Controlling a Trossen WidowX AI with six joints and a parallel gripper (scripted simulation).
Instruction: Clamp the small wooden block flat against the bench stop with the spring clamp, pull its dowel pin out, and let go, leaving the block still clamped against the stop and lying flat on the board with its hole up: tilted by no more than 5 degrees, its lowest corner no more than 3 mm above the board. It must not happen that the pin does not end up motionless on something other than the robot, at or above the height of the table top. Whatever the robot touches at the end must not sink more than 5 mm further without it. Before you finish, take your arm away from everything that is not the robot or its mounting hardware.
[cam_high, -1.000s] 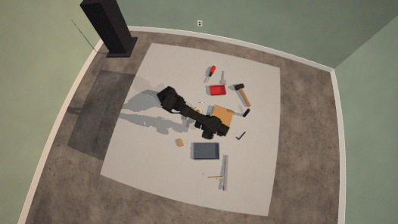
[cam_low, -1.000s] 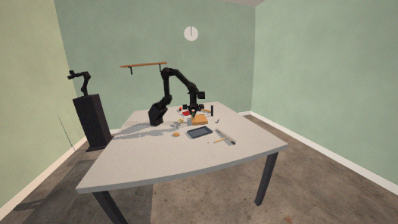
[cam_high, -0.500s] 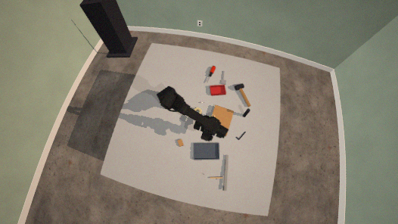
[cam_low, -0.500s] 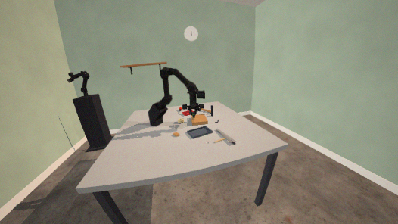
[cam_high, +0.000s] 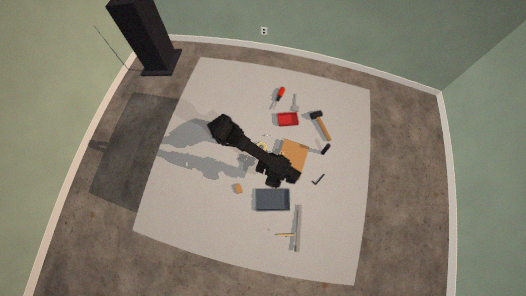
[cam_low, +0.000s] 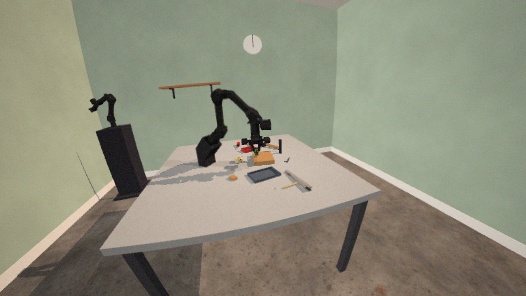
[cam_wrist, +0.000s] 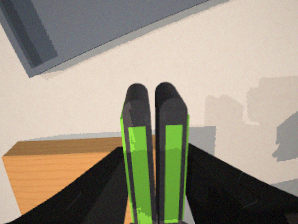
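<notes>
A smooth pale worktop (cam_high: 210, 220) carries a flat, grained wooden board (cam_high: 296, 152) near its middle and a shallow grey tray (cam_high: 271, 199) towards the near edge. The dark arm reaches out and bends down, its end effector (cam_wrist: 152, 96) hanging between them, green-padded fingers nearly together, with nothing between them. The clamp cannot be made out.

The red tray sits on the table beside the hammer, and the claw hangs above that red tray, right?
Not quite. The red tray does sit beside the hammer, but the claw hangs between the wooden board and the grey tray, as the top view shows.
</notes>
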